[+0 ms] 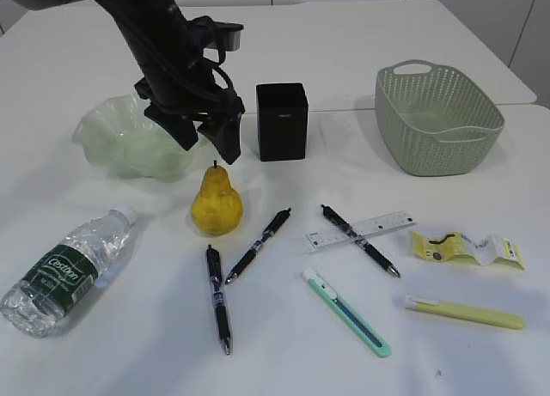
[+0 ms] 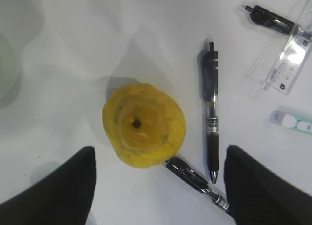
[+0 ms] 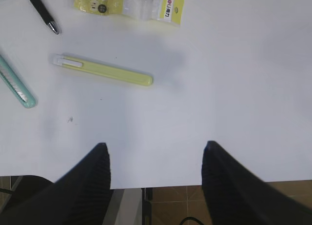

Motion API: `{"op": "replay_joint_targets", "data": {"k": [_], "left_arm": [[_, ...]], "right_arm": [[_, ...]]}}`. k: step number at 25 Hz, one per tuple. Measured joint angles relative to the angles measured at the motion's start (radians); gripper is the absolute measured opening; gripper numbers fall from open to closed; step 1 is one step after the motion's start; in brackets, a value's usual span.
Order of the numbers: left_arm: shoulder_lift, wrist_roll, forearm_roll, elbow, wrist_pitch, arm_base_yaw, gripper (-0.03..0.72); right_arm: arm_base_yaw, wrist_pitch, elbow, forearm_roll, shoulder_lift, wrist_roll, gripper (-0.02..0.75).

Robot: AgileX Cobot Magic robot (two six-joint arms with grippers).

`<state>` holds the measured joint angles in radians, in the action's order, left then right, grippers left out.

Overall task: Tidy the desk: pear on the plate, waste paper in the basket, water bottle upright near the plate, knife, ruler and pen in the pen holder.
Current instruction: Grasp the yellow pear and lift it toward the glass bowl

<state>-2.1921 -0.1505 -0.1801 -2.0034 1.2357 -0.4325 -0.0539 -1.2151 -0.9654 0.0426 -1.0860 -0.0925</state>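
Left gripper [image 1: 209, 137] poised above the pear [image 1: 216, 203], jaws wide and holding nothing.

Seen from the left wrist, the pear [image 2: 144, 131] stands upright on the desk [image 1: 361, 35], stem up, ahead of the gap between the two fingers; a black pen [image 2: 210, 118] lies just to its right, and another touches its base. The plate [image 1: 129, 140] waits nearby to the left. The step in hand appears to be pear pick-up; the next move calls for a centred descent straddling the fruit. The right gripper [image 3: 155, 176], also open and empty, hangs near the desk's front edge beyond a yellow-green knife [image 3: 103, 71].
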Motion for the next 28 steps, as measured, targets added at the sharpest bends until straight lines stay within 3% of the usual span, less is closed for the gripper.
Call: {"op": "replay_joint_targets", "data": {"k": [28], "left_arm": [[-0.098,-0.001,0.0,-0.002,-0.002,0.0,0.58]], "right_arm": [[0.0,0.007,0.0,0.0,0.0,0.0,0.472]]}}
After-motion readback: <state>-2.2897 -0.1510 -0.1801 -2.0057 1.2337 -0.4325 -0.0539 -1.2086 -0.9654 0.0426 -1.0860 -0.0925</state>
